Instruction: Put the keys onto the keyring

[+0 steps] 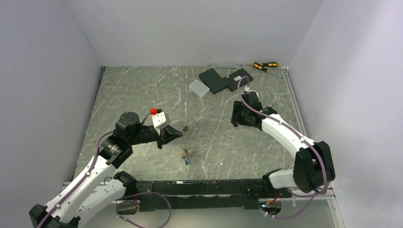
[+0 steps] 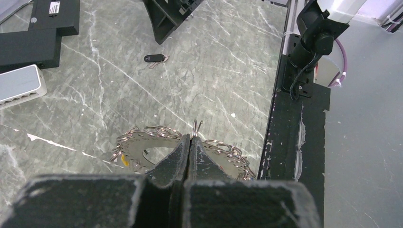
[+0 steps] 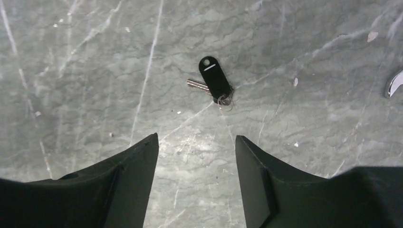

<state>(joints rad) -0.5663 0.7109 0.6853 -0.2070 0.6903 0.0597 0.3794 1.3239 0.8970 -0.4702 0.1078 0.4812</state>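
Left pincer tight on keyring, right pincer wide above black-tagged key.

Keyring seen edge-on, left gripper touching its left side, keys strung just nearward of it, right gripper well apart to its right.

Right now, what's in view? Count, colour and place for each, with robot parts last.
keyring: one, silver, small split rings round its rim, held over mid-table
keys on the ring: too small to count, one blue, at the ring's near end
loose key: one, black tag, on the table under the right gripper
black blocks: at least two, far side of the table
white box: one, beside the blocks
screwdrivers: two, yellow-black, far right corner
silver tool: one, cut off at the edge of the right wrist view
table: one, grey marble
left gripper: shut on keyring
right gripper: open
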